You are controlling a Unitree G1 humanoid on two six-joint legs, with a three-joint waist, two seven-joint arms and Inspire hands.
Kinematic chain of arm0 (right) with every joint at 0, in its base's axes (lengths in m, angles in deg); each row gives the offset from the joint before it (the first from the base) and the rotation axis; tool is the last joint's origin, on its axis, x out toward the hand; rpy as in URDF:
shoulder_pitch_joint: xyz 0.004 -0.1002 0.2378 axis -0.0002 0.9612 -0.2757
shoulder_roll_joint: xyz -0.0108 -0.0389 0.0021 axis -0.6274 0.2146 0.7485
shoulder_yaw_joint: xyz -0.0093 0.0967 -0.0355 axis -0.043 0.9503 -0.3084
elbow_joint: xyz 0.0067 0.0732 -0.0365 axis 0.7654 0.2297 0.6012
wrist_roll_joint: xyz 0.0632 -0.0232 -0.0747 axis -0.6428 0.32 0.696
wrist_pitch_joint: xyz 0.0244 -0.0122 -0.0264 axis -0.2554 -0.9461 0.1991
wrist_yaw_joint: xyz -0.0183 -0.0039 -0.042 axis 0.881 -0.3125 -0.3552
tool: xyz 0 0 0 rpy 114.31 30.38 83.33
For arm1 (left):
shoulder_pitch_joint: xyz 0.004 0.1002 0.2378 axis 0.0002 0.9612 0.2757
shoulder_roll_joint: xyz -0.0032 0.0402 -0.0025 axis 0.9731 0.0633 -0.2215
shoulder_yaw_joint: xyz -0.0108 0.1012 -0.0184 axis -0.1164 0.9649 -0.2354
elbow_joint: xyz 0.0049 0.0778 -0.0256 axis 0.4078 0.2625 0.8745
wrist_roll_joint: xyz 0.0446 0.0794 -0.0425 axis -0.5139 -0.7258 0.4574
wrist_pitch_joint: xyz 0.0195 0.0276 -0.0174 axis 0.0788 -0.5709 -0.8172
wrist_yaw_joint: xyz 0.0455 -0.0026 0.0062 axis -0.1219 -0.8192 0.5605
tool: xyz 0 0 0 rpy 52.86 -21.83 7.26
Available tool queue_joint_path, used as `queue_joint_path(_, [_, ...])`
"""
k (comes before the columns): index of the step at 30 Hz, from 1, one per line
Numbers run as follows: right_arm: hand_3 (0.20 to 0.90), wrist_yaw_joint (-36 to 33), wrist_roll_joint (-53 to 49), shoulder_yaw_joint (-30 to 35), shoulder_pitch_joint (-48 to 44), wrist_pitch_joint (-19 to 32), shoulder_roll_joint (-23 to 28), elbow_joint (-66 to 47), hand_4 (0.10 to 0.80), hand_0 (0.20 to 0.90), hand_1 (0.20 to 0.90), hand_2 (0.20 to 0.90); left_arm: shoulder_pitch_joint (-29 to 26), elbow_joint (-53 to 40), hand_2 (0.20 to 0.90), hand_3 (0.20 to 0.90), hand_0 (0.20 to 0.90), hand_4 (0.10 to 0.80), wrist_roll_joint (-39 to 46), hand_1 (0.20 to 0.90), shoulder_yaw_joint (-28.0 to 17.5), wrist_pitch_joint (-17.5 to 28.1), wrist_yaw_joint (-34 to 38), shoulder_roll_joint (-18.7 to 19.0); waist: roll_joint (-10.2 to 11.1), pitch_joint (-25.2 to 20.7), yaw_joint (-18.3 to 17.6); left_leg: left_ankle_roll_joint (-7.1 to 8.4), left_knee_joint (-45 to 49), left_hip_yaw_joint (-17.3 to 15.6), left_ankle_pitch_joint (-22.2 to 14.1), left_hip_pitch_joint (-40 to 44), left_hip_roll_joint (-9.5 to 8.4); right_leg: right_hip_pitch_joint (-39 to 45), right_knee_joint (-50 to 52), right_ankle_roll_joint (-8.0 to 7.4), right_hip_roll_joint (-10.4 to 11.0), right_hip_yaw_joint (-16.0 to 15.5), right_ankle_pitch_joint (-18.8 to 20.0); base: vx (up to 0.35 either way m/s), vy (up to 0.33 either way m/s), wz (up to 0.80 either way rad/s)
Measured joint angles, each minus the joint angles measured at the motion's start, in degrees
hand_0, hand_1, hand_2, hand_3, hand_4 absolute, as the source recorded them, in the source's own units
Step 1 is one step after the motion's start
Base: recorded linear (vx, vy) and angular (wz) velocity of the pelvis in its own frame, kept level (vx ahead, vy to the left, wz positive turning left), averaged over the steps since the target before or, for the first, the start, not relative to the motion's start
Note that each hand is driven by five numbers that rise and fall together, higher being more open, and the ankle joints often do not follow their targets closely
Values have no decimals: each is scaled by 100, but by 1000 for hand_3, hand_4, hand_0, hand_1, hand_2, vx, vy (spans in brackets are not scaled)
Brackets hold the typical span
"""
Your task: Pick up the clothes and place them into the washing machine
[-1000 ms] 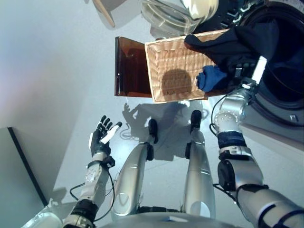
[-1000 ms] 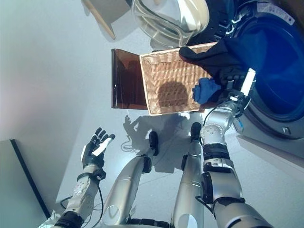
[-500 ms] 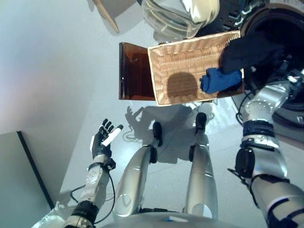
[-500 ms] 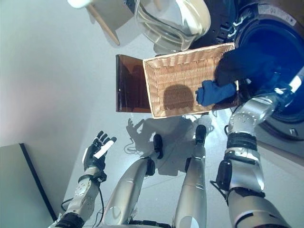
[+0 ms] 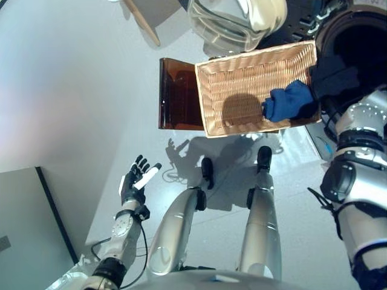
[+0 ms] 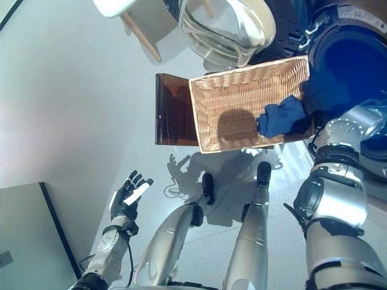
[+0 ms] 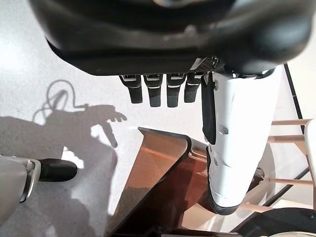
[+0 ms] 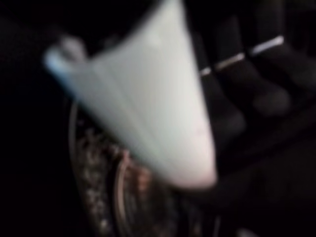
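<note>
A woven basket (image 5: 242, 78) rests on a brown stand (image 5: 175, 96) before the washing machine's round drum opening (image 6: 354, 60). A blue cloth (image 5: 289, 103) lies bunched at the basket's end nearest the machine. A dark garment (image 5: 335, 75) hangs across the drum's rim. My right arm (image 5: 363, 121) reaches into the drum, and the eye views hide its hand. In the right wrist view my right hand (image 8: 247, 98) is in the dark drum, its white-covered thumb and curled fingers closed over dark fabric. My left hand (image 5: 138, 181) hovers open and empty at the lower left.
The machine's glass door (image 6: 227, 24) stands swung open behind the basket. A chair's wooden legs (image 5: 142, 18) show at the far left of the door. A grey panel (image 5: 24, 229) stands at my lower left.
My right arm has carried the dark garment off the basket's end and deeper into the drum. The camera has shifted. The left hand and blue cloth stay as they were.
</note>
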State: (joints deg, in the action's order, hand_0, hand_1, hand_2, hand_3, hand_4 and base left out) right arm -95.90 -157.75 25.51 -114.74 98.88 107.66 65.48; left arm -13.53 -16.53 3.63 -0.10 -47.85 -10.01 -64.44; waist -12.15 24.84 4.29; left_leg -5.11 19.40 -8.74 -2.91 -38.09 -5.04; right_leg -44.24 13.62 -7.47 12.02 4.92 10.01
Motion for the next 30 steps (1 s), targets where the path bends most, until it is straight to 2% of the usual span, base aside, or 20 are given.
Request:
queue_joint_path(7, [200, -374, 10, 58, -211, 3, 155, 161, 300, 200, 200, 200, 3, 2, 900, 900, 900, 800, -1, 900, 2, -35, 6, 5, -34, -1, 7, -68, -72, -46, 44, 2, -59, -29, -29, -64, 51, 67, 27, 0, 0, 0])
queue_joint_path(17, [200, -999, 272, 236, -306, 330, 316, 115, 300, 200, 200, 200, 7, -4, 900, 900, 900, 800, 53, 900, 15, -37, 28, 5, -195, 1, 18, -117, -273, -70, 96, 69, -127, -36, -92, -131, 103, 85, 39, 12, 4, -2])
queue_joint_path(21, [200, -1070, 281, 262, -307, 333, 483, 115, 300, 200, 200, 200, 5, -7, 900, 900, 900, 800, 56, 900, 178, -34, 60, 6, -252, 10, 9, -131, -355, -103, 105, 77, -165, -94, -91, -142, 121, 147, 32, 0, 1, -1])
queue_joint_path(30, [200, -1140, 345, 318, -336, 330, 558, 114, 300, 200, 200, 200, 3, -46, 900, 900, 900, 800, 57, 900, 203, -27, 88, 3, -262, 10, -15, -142, -371, -115, 112, 77, -174, -132, -67, -157, 117, 197, 24, -7, 0, 0])
